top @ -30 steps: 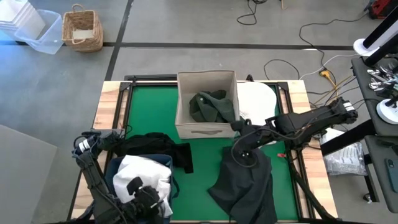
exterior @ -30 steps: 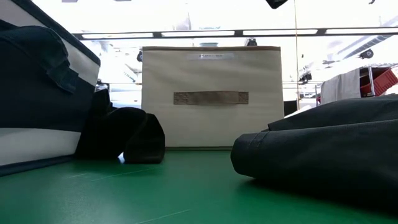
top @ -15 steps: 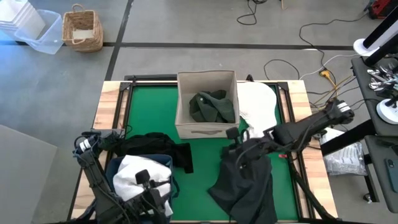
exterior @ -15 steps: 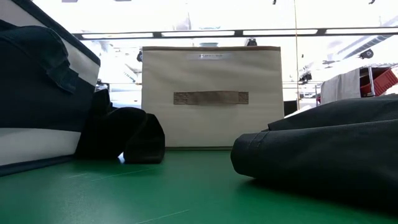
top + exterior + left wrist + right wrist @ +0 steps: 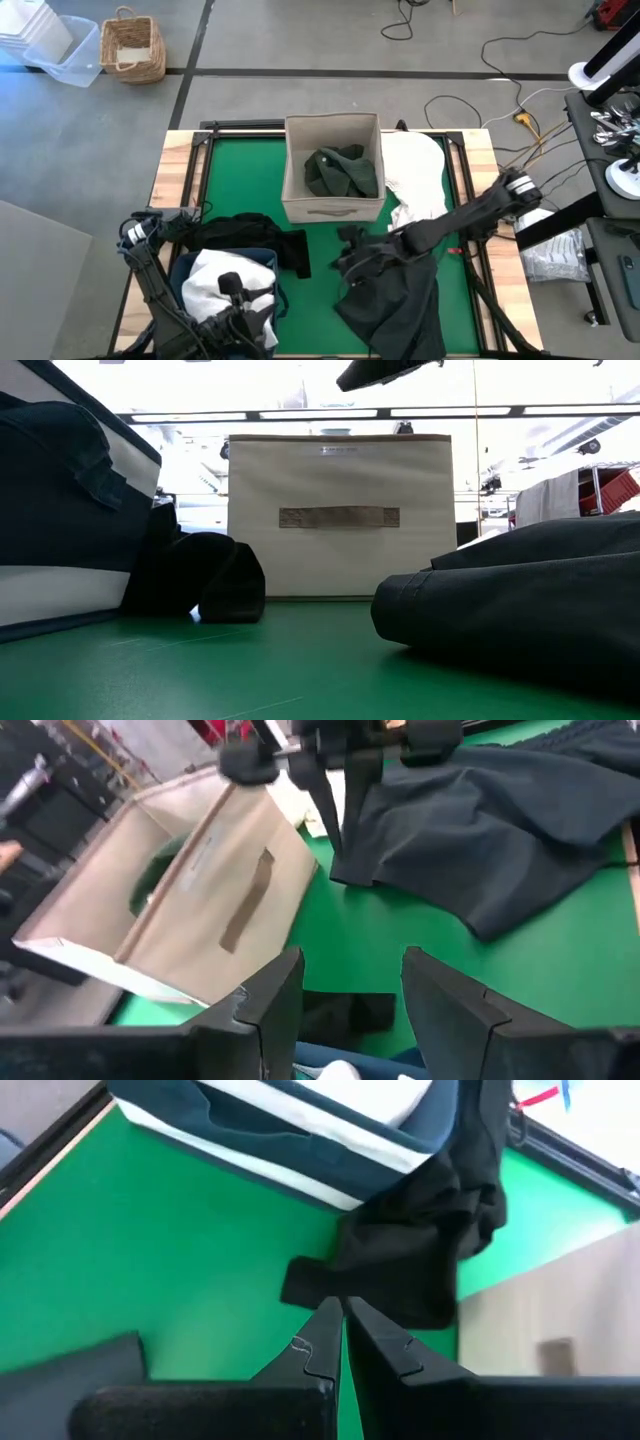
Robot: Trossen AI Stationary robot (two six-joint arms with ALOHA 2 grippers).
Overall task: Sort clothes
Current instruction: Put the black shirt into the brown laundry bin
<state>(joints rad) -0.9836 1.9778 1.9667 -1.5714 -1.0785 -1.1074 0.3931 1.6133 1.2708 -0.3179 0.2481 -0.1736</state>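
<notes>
The right gripper [image 5: 345,262], clenched empty, has swung away from the beige box [image 5: 333,211] to hover above the charcoal garment [image 5: 395,300], with the black garment [image 5: 262,238] just beyond; probably lining up another pick; the left gripper [image 5: 345,990] waits part-open over the navy bin [image 5: 185,271].

Grey concrete floor [image 5: 300,40], wicker basket [image 5: 132,47], loose cables [image 5: 500,60]

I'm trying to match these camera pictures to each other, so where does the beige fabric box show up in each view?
High view: the beige fabric box stands at the table's far middle, with a dark green garment inside.
Low view: centre, front face with its handle strip.
Left wrist view: left half, tilted.
Right wrist view: only a corner at the right edge.
Shared landmark: the green table mat under it.
</notes>
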